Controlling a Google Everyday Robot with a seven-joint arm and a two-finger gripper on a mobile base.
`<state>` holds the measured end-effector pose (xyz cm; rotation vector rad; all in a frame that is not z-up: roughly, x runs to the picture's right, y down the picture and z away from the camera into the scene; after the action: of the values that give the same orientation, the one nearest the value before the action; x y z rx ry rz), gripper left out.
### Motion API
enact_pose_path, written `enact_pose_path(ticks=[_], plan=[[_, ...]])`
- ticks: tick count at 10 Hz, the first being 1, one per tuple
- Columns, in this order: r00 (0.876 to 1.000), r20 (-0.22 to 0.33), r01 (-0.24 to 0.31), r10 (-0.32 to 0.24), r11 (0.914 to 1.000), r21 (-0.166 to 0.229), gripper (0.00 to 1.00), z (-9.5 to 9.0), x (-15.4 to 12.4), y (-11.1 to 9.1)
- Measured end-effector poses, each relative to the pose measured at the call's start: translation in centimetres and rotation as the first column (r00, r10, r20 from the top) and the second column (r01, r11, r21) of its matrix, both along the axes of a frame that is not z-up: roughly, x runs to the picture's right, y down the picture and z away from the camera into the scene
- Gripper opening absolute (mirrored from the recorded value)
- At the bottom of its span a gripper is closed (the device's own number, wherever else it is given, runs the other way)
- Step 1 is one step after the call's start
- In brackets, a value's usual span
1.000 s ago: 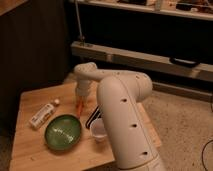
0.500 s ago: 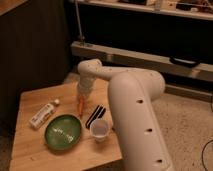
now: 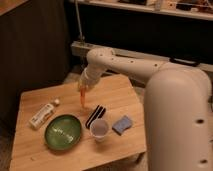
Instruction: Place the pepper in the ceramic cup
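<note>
Gripper (image 3: pixel 83 89) clamped on the slender orange tapered pepper (image 3: pixel 82 98), which hangs upright beneath the jaws. The small whitish-grey ceramic cup (image 3: pixel 99 129) stands apart, nearer the onlooker. Pickup apparently done; carry and release not yet done.

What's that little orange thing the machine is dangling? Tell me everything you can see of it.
It is a small slender orange pepper, tapered like a carrot. It hangs upright, narrow tip down, its top pinched in the gripper above the wooden table, behind the ceramic cup. Whether its tip touches the wood cannot be told.
</note>
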<state>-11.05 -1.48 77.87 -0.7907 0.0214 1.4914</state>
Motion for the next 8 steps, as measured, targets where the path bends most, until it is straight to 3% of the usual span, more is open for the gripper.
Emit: enact_pose_path(ticks=[2,4,5,7,8], plan=[[0.996,0.085,-0.006,-0.001,0.9965,0.083,0.13,-5.9,3.4,-0.5],[0.992,0.126,-0.014,-0.002,0.9919,0.126,0.13,-9.2,5.9,0.2],[0.989,0.15,-0.019,-0.003,0.9895,0.143,0.13,-10.5,6.7,0.9],[0.978,0.206,-0.015,-0.019,0.9868,0.161,0.13,-11.4,6.9,3.0],[0.968,0.247,0.003,-0.046,0.9851,0.172,0.13,-11.8,6.6,5.1]])
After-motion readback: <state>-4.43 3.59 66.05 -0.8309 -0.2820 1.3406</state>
